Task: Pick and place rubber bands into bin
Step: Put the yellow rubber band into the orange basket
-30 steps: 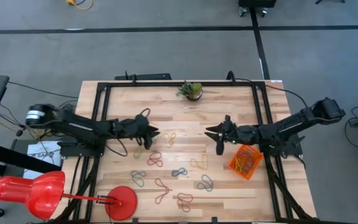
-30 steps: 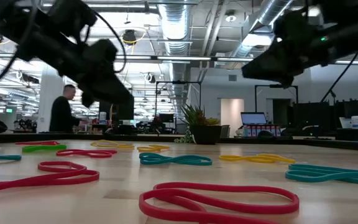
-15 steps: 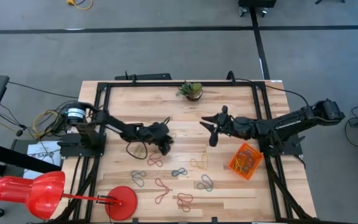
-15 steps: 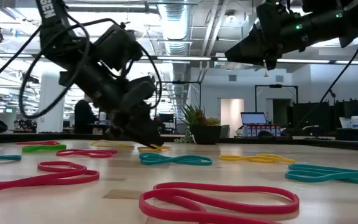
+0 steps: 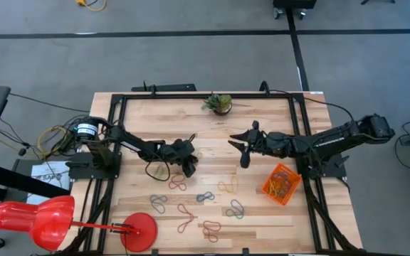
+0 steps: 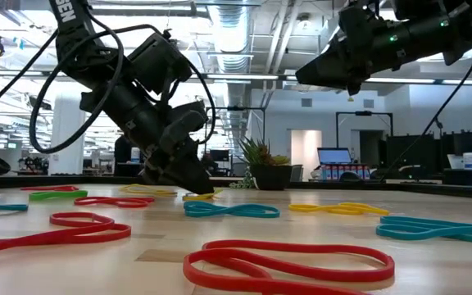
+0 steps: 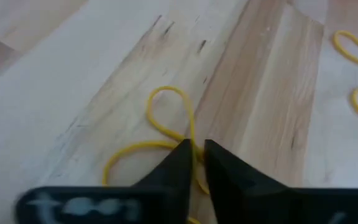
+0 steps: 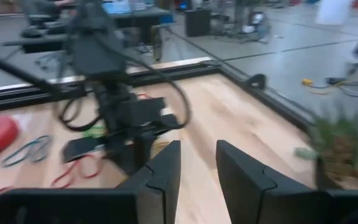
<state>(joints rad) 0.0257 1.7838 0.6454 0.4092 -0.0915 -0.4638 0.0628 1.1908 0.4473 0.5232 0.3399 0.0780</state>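
From above, the left gripper (image 5: 188,165) reaches low to mid-table, tips on a yellow rubber band (image 5: 194,158); the right gripper (image 5: 243,149) hovers opposite, the orange bin (image 5: 281,183) behind it near its arm. At table height, the left arm slants steeply down. The left wrist view shows its fingers (image 7: 180,163) pinched on the yellow loop. The right wrist view shows parted fingers (image 8: 164,171).

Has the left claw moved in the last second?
Yes. The left claw has swung toward the table's middle, closer to the potted plant, and come down onto a yellow rubber band.
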